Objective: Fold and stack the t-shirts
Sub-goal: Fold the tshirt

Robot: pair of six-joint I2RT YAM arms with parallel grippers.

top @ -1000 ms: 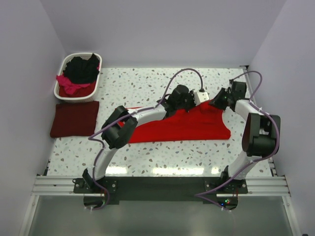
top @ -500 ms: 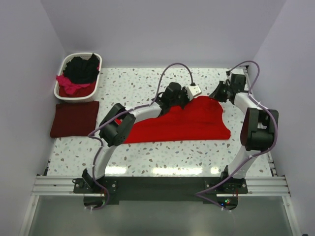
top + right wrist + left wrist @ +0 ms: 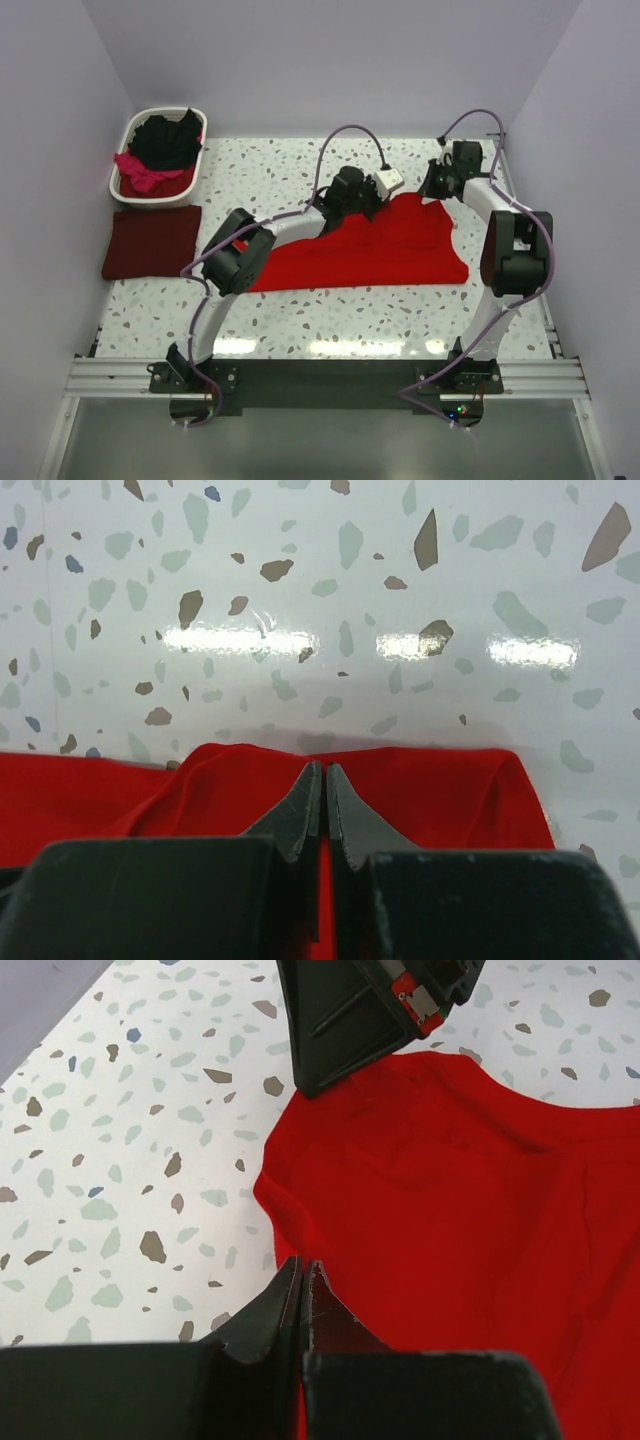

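Filling most of the enclosure is a speckled terrazzo table (image 3: 300, 320), pale, with glare along its near edge. Both arms reach out over it to its far side: the left arm (image 3: 285, 232) runs diagonally from the near left toward the far middle, and the right arm (image 3: 515, 255) stands up along the right side and bends back to the far right.

A bright red t-shirt (image 3: 380, 255) lies spread across the middle and right of the table. Its near part is flat on the surface, and its far edge is drawn up where the arms meet it.

On the left, apart from the red one, a dark maroon t-shirt (image 3: 150, 242) sits folded into a neat rectangle. Just beyond it, in the far left corner, is a white plastic laundry basket (image 3: 150, 203). A black shirt (image 3: 168, 140) is heaped in the basket, with a magenta-pink shirt (image 3: 135, 170) crumpled at its near left.

The left gripper (image 3: 302, 1272) has its jaws clenched, tips together, on the red t-shirt's far edge at a rounded corner. The right gripper (image 3: 325, 780) is also pinched tight, grasping a small raised hump of the same red cloth at the far right, with bare table beyond it.
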